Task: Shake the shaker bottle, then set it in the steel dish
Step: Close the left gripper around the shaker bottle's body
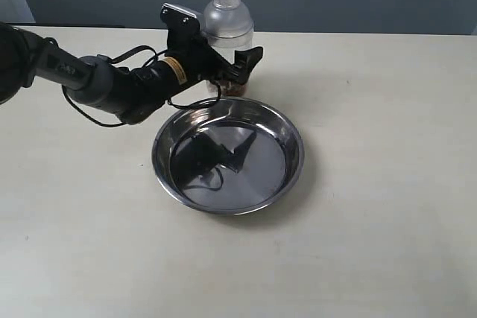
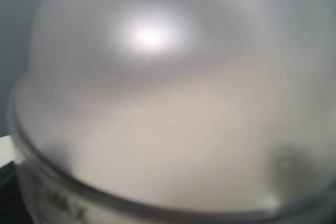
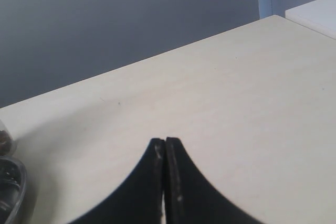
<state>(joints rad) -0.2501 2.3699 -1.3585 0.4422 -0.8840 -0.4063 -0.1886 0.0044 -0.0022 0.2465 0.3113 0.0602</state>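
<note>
The clear shaker bottle, with brown beads at its bottom, stands upright just behind the steel dish. My left gripper reaches in from the left, open around the bottle's body below the domed shoulder, one black finger crossing its front. The left wrist view is filled by the blurred dome of the bottle, and a black finger shows at the lower left edge. My right gripper is shut and empty above bare table. It is out of the exterior view.
The pale table spreads wide to the right and front of the dish. In the right wrist view, the dish's rim and a bit of the bottle's base sit at the picture's edge. A grey wall runs behind.
</note>
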